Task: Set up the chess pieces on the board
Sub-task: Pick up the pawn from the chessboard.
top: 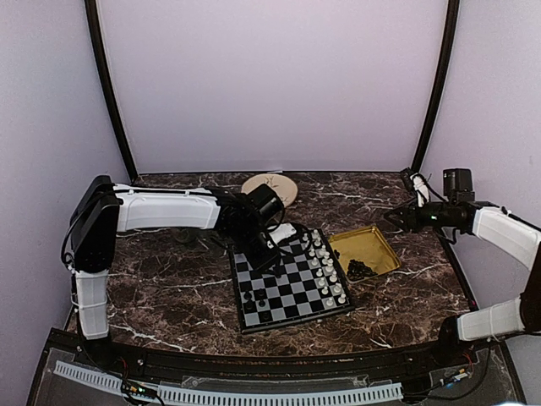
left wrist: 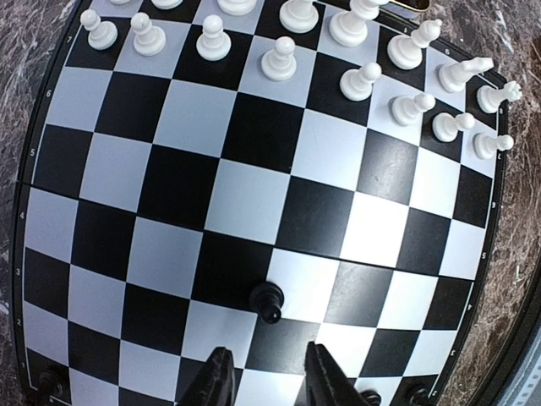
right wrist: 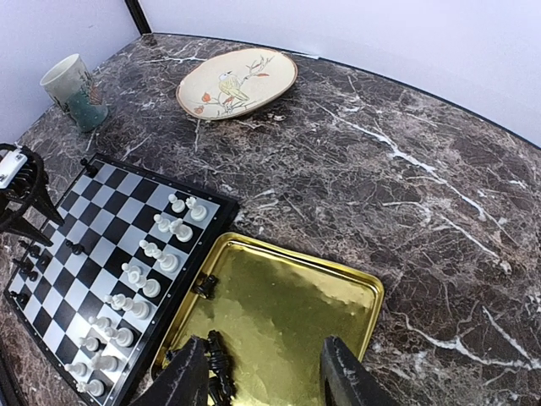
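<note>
The board (top: 287,283) lies mid-table; it fills the left wrist view (left wrist: 254,194) and shows at left in the right wrist view (right wrist: 93,254). White pieces (left wrist: 279,59) line its right side. A black pawn (left wrist: 269,301) stands on the board just ahead of my left gripper (left wrist: 266,376), which is open and empty above it. A few more black pieces (top: 254,298) stand at the board's near left. Other black pieces (right wrist: 215,372) lie in the yellow tray (right wrist: 338,288). My right gripper (right wrist: 262,372) is open and empty above the tray.
The yellow tray (top: 365,251) sits right of the board. A painted plate (right wrist: 237,82) lies at the back, also in the top view (top: 270,187). A cup (right wrist: 74,91) stands at the far left in the right wrist view. The table is dark marble.
</note>
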`<state>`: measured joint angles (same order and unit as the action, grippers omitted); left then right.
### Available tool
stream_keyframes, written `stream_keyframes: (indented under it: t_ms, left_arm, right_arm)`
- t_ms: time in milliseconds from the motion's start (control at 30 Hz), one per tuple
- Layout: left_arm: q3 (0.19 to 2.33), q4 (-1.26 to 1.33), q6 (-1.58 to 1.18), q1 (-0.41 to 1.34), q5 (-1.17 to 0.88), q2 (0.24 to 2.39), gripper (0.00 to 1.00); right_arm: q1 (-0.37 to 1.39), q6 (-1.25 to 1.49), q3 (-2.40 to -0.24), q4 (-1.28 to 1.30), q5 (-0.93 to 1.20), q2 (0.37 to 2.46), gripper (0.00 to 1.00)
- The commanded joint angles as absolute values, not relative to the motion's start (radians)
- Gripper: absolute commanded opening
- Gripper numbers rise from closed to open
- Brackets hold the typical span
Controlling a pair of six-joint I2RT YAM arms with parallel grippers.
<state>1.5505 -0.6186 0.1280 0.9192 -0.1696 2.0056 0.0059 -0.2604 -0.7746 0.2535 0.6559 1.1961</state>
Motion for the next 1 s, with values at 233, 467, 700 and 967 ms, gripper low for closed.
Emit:
stream_keyframes:
  t_ms: [233, 467, 700, 967]
  left_arm:
    - [1.637, -0.639, 0.141, 0.922, -0.178, 2.077, 0.31]
    - [1.654, -0.637, 0.137, 0.923, -0.186, 2.098, 0.28]
    - [1.652, -0.631, 0.139, 0.925, -0.19, 2.104, 0.16]
    - [1.657, -0.686, 0.132, 0.925, -0.18, 2.084, 0.07]
  right_arm:
    - [-0.008, -0.285, -0.747, 0.204, 0.675, 1.192, 0.45]
    - [-0.008, -0.293, -0.747, 0.205, 0.676, 1.195, 0.45]
    - [-0.007, -0.298, -0.747, 0.204, 0.676, 1.198, 0.45]
    - [-0.007, -0.307, -0.743, 0.209, 0.677, 1.197, 0.44]
